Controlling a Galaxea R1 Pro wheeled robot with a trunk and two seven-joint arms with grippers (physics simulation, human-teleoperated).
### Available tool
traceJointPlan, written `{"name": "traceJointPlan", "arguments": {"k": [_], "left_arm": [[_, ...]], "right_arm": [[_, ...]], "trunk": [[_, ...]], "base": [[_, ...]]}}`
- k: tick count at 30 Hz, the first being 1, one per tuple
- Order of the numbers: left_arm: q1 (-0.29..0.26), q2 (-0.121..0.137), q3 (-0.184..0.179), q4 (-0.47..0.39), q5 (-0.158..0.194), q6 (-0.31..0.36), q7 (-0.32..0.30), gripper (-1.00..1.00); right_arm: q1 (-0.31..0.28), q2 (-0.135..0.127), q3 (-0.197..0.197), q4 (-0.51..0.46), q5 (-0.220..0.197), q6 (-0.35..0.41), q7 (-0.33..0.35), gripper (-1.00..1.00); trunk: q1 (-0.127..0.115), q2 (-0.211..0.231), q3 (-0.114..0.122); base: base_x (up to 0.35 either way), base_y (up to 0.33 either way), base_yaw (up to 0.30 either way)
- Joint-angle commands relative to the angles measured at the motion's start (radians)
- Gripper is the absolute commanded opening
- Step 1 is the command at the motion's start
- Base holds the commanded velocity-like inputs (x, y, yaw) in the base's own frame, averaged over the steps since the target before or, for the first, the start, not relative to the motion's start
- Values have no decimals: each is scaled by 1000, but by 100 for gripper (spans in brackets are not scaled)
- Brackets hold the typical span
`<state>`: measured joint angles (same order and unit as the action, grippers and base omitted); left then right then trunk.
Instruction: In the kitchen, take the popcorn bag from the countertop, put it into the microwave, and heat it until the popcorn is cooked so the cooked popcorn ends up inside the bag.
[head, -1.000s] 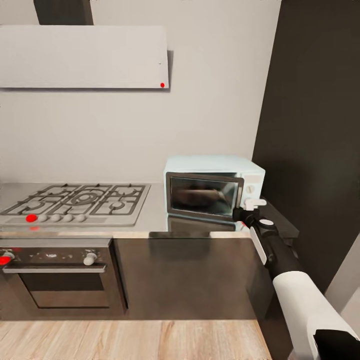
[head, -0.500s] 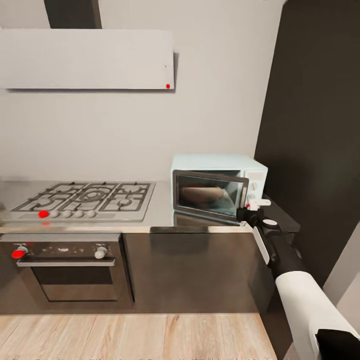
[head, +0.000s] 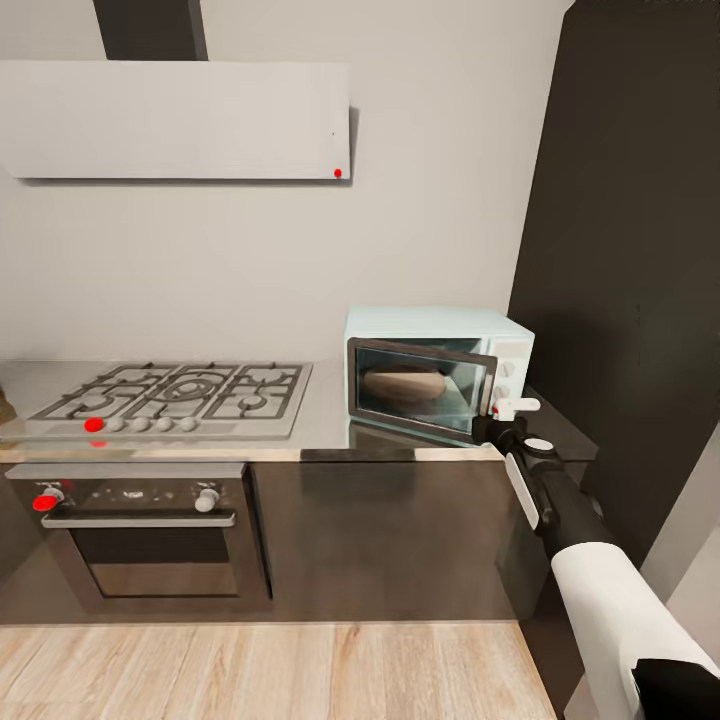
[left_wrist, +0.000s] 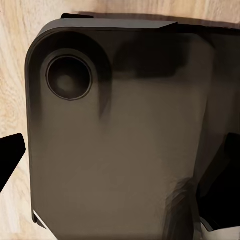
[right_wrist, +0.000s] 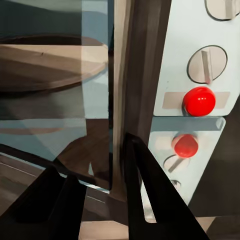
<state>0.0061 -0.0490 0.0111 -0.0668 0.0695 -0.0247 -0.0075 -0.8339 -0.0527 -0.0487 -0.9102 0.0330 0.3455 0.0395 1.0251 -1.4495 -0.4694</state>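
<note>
Microwave (head: 438, 375): I see mint-blue casing, dark glass door ajar, red round button.
Right hand (head: 497, 422): spread astride door edge.
Left hand: can't tell.

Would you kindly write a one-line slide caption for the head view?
Right gripper at the edge of the mint-blue microwave door on the steel countertop, gas hob alongside.

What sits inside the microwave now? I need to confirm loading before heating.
Through the microwave's ajar glass door, a tan-brown rounded shape rests inside, probably the popcorn bag. Reflections blur it, and any popcorn within cannot be seen. The right gripper is at the door's edge.
</note>
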Motion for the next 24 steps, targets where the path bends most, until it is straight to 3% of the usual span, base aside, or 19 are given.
{"name": "traceJointPlan", "arguments": {"k": [1, 3, 4, 11, 16, 17, 19, 22, 24], "left_arm": [[0, 0, 0, -1, 7, -1, -1, 100], [0, 0, 0, -1, 7, -1, -1, 100], [0, 0, 0, -1, 7, -1, -1, 100], [0, 0, 0, -1, 7, -1, -1, 100], [0, 0, 0, -1, 7, -1, -1, 100], [0, 0, 0, -1, 7, -1, -2, 100], [0, 0, 0, -1, 7, -1, -2, 100], [0, 0, 0, -1, 7, -1, -1, 100], [0, 0, 0, -1, 7, -1, -1, 100]], "right_arm": [[-1, 1, 6, -5, -19, 6, 5, -100], [-1, 1, 6, -5, -19, 6, 5, -100], [-1, 1, 6, -5, -20, 6, 5, 100], [-1, -1, 5, -9, -19, 14, 12, 100], [-1, -2, 5, -40, -20, 91, 36, 100], [-1, -11, 5, -66, -19, 140, 89, 100], [-1, -38, 5, -89, -18, 183, 133, 100], [-1, -112, 5, -115, -20, 239, 188, 100], [-1, -145, 5, -117, -21, 246, 211, 100]], "trunk": [[0, -1, -1], [0, -1, -1], [0, -1, -1], [0, -1, -1], [0, -1, -1], [0, -1, -1], [0, -1, -1], [0, -1, -1], [0, -1, -1]], "base": [[0, 0, 0], [0, 0, 0], [0, 0, 0], [0, 0, 0], [0, 0, 0], [0, 0, 0], [0, 0, 0], [0, 0, 0], [0, 0, 0]]}}
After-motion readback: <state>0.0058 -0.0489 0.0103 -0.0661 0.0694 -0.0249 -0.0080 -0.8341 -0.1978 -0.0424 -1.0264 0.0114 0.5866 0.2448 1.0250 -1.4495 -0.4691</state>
